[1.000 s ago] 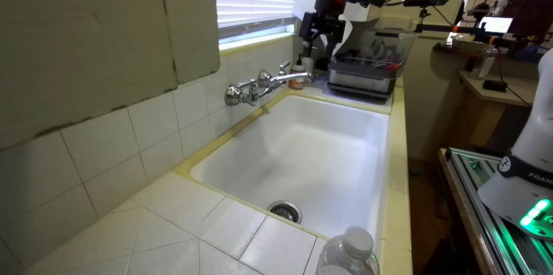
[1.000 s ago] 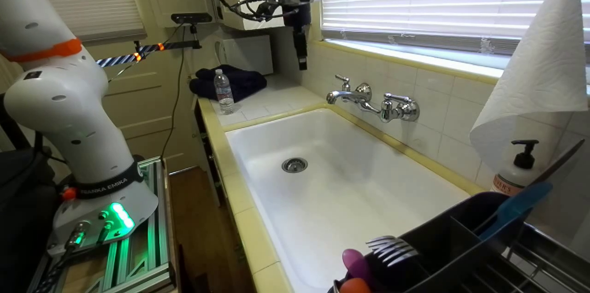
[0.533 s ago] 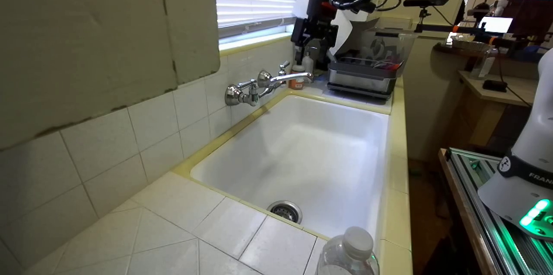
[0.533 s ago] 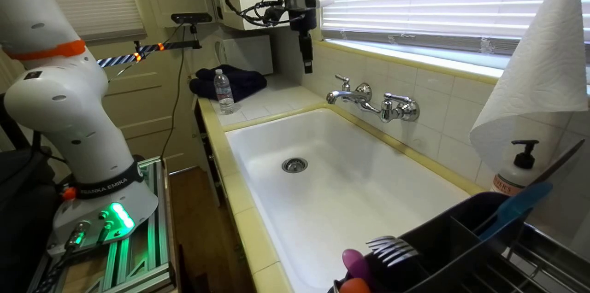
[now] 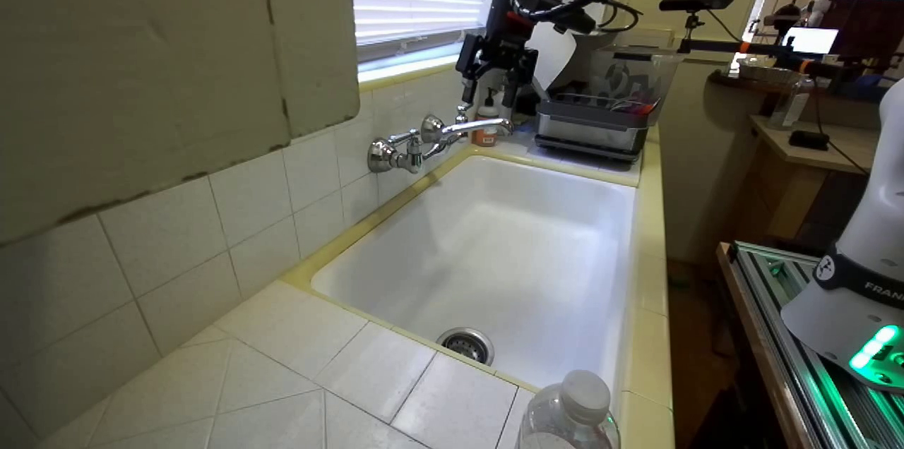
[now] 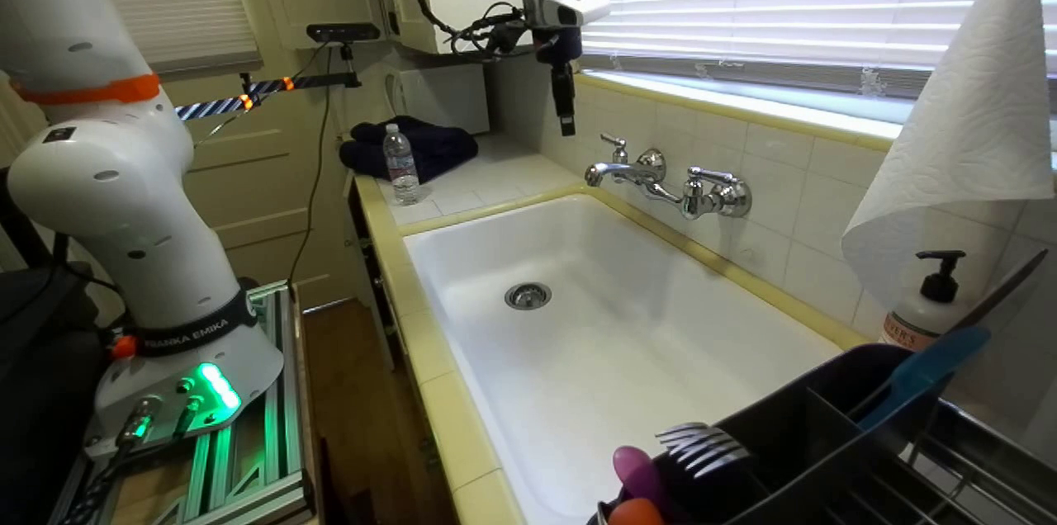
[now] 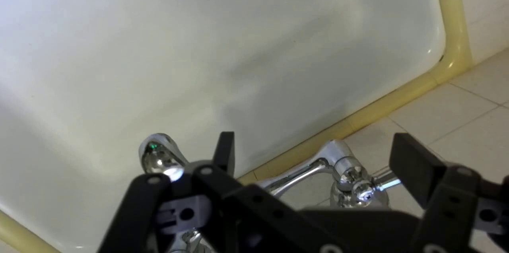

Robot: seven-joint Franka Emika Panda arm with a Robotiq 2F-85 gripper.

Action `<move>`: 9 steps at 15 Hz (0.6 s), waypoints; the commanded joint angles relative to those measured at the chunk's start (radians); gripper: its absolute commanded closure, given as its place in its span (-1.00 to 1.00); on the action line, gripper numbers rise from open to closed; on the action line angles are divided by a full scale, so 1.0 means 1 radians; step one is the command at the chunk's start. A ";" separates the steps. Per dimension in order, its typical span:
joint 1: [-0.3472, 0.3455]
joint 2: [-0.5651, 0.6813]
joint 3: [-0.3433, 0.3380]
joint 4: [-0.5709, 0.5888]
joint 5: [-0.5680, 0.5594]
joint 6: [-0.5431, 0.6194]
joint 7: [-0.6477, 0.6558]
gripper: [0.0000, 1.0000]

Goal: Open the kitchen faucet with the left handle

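The chrome faucet (image 6: 663, 192) is mounted on the tiled wall (image 6: 768, 236) above the sink (image 6: 545, 393). Its left handle (image 7: 361, 188), taken as the one toward the drain (image 6: 528, 295) end, has nothing gripping it, and nothing visibly runs from the spout (image 5: 479, 127), so I judge the turning not yet done. The tool (image 5: 487, 103) is spread wide and holds nothing. In the wrist view the handle shows between its fingers (image 7: 417, 169), the lever (image 7: 387, 181) running beneath one of them; in an exterior view the fingertips (image 6: 567, 129) look apart from it. Left to do, by my reading: come down to the handle, then grip or push it round until flow starts. Farther out, a water bottle (image 6: 401, 166) stands on the tiled bench (image 6: 487, 166).
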 commanded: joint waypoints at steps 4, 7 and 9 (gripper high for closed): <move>0.024 0.145 -0.002 0.121 0.060 0.088 0.059 -1.00; 0.037 0.193 -0.001 0.165 0.078 0.097 0.089 -1.00; 0.045 0.218 -0.002 0.190 0.087 0.089 0.097 -1.00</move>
